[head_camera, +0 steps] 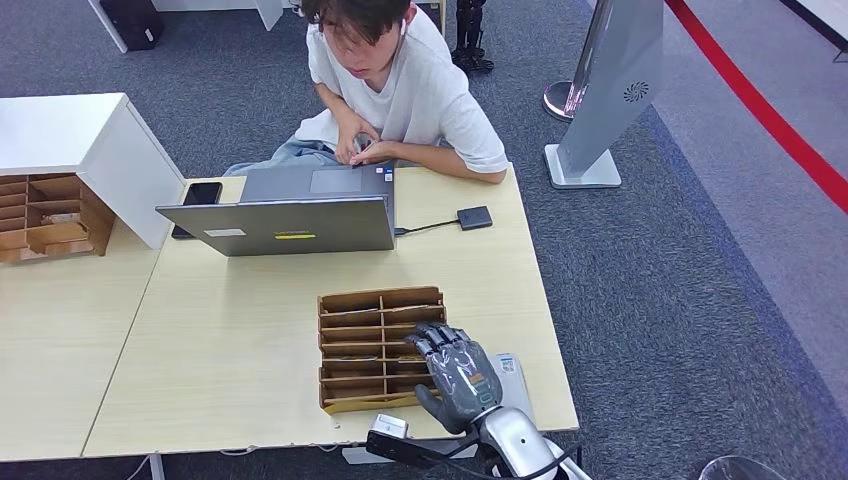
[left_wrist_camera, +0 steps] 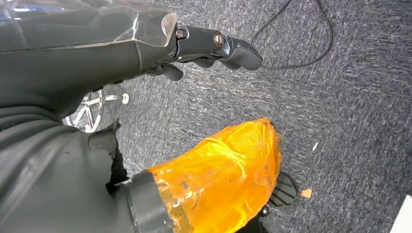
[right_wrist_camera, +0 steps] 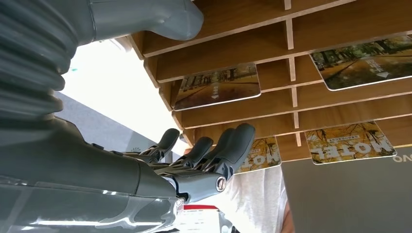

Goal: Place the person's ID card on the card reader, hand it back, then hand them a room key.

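Pale wood-grain laminate covers the tabletop (head_camera: 250, 340), a smooth rectangle with a second, similar surface butted against its left edge. Near the front edge, right of centre, lies a brown slotted card rack (head_camera: 375, 345) of thin plywood, its dividers forming rows of shallow compartments. The right hand (head_camera: 455, 372), dark grey with a ribbed cover, rests over the rack's right side, fingers (right_wrist_camera: 233, 143) extended and slightly apart, holding nothing; the right wrist view shows the fingertips close to the wooden slats without a clear grip. In that view glossy room key cards (right_wrist_camera: 217, 86) printed with autumn trees stand upright in several compartments, two marked with hotel lettering. A flat white box (head_camera: 508, 368) lies on the tabletop just beside the hand, near the right front corner.

At the back edge stands an open grey laptop (head_camera: 290, 215), with a black phone (head_camera: 198, 196) by its left side and a small black card reader (head_camera: 474, 217) on a cable to its right. A person (head_camera: 400, 85) in a white shirt sits behind the laptop. The left hand (left_wrist_camera: 214, 48) hangs over grey carpet, fingers extended, holding nothing.
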`<action>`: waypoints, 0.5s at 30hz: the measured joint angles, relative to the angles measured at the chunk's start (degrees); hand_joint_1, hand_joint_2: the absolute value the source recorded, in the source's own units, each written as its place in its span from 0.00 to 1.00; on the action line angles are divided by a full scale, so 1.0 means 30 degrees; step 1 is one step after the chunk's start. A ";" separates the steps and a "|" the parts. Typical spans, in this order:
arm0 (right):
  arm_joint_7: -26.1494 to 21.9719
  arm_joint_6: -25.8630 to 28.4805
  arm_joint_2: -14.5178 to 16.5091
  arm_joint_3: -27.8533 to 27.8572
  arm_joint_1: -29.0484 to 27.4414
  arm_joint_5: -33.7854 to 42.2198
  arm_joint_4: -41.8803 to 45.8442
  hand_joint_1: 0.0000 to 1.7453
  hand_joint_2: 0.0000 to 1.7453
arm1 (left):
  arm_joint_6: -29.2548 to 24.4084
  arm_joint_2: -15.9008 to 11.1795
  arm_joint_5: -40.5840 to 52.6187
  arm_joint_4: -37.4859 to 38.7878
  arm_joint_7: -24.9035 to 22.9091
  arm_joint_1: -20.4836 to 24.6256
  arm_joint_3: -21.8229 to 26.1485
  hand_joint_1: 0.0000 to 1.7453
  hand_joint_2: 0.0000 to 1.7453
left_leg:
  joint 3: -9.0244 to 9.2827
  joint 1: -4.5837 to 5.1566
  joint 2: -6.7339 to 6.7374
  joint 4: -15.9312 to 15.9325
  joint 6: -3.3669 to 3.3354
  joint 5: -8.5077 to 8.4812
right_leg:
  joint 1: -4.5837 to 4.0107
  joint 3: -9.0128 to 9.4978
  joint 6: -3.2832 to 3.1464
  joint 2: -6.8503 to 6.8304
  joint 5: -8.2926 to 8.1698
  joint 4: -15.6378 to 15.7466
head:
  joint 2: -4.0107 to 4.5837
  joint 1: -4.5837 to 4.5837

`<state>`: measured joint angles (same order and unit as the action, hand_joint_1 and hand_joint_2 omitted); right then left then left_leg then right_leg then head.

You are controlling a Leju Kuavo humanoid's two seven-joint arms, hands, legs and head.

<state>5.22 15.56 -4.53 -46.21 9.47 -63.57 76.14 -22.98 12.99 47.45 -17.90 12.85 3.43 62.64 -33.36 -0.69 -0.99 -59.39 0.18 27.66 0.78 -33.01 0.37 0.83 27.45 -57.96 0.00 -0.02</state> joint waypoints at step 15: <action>0.0000 -0.0007 0.0413 0.0213 0.0265 0.0075 -0.0448 0.40 1.00 | -0.0002 -0.0018 0.0066 0.0029 0.0025 0.0049 0.0000 0.00 0.00 | 0.0000 0.0000 0.0000 0.0000 0.0000 0.0000 | 0.0000 0.0000 0.0000 0.0000 0.0000 0.0000 | 0.0000 -0.0002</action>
<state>5.22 15.54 -3.29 -45.57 10.26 -63.34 74.80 -22.99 12.94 47.65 -17.81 12.92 3.57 62.64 -33.36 -0.69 -0.99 -59.40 0.18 27.66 0.78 -33.01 0.37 0.84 27.45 -57.96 0.00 -0.02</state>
